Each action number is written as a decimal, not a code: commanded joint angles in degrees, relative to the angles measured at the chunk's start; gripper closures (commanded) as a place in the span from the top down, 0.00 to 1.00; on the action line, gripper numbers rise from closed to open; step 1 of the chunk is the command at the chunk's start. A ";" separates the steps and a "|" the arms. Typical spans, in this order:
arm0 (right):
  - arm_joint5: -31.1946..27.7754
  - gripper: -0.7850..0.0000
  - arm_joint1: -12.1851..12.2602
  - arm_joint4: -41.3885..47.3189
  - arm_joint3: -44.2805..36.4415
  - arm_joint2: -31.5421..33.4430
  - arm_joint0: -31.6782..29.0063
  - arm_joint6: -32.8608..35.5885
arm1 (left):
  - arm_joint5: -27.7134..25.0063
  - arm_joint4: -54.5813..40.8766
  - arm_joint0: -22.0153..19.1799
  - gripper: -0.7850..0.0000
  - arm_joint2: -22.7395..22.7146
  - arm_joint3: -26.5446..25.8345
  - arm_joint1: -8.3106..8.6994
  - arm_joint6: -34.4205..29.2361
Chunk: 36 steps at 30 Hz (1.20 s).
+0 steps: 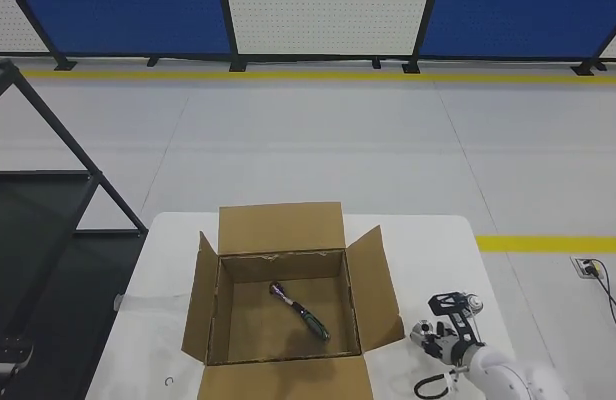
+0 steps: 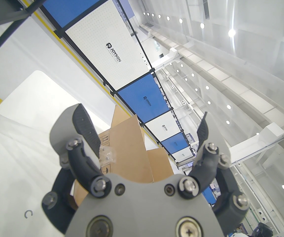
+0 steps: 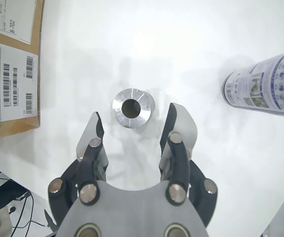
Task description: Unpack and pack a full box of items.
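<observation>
1. Hovering over the table (image 1: 438, 240) to the right of the open cardboard box (image 1: 278, 228), the right hand (image 3: 134, 109) points down at a slant, fingers spread wide and holding nothing.
2. A short metal cylinder (image 3: 143, 115) stands upright on the table just ahead of its fingertips. It is seen end-on, its bored hole facing up, framed between the two fingertips. Whether the tips have reached its sides I cannot tell.
3. Its long axis is vertical and the hand slants toward it, so the likely next move is an advance along that slant and a squeeze across the round wall — no wrist turn seems needed.
4. The left hand (image 2: 142, 114), also wide open and empty, tilts up toward the ceiling with the box beyond it — the right arm is plainly nearer the cylinder.
5. A blue spray can (image 3: 263, 87) sits on the table well apart from the cylinder, and a slim purple-and-green item (image 1: 300, 312) lies at a slant on the box floor.
</observation>
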 commanded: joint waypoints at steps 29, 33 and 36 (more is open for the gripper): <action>0.52 0.00 1.67 -6.84 -37.93 -2.50 -4.71 -4.99 | 0.00 0.00 0.00 1.00 0.00 0.00 0.00 0.00; -3.80 0.00 1.74 -7.76 -37.93 -8.47 1.12 -6.22 | 0.00 0.00 0.00 1.00 0.00 0.00 0.00 0.00; -6.06 0.00 1.61 -7.95 -37.93 -14.57 6.51 -2.57 | 0.00 0.00 0.00 1.00 0.00 0.00 0.00 0.00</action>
